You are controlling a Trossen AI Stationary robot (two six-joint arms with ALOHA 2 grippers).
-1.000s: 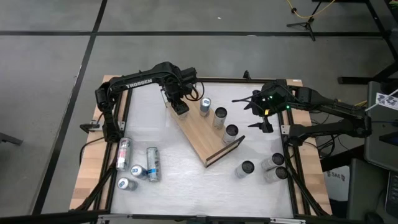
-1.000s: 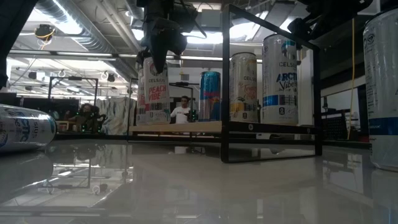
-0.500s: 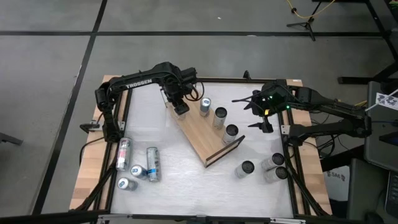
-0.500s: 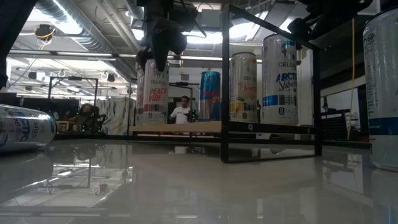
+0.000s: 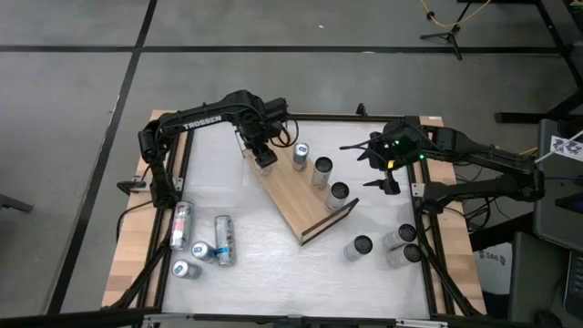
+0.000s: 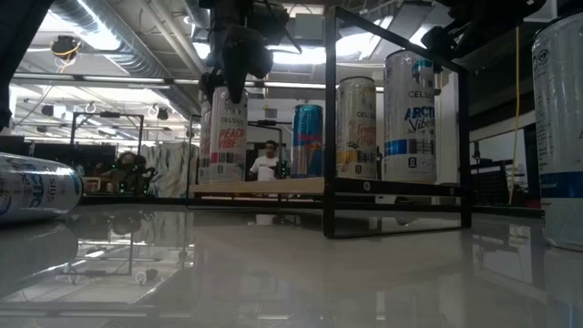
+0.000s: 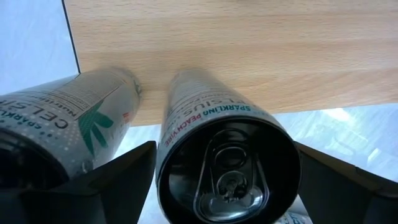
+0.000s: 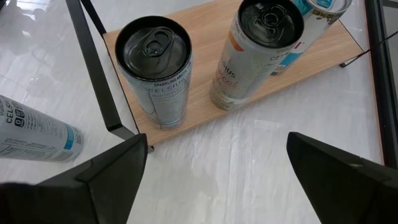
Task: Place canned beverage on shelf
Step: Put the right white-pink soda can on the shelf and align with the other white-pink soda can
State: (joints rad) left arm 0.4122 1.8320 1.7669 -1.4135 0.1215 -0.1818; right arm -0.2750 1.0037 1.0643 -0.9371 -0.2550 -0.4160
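Now we see the left gripper (image 5: pixel 265 157) poised over the shelf's (image 5: pixel 293 195) far end, its fingers spread on either side of an upright peach can (image 6: pixel 228 135) that stands on the board, with no visible contact on its sides. Three more cans (image 5: pixel 320 171) stand in a row along the shelf, one stands beside the peach can in the left wrist view, and others are scattered on the worktop (image 5: pixel 264 264). Off to the right, the right gripper (image 5: pixel 372 153) hangs spread and empty.

Overhead and table-level views — wrist cameras close — share the shelf (image 5: pixel 296 196).
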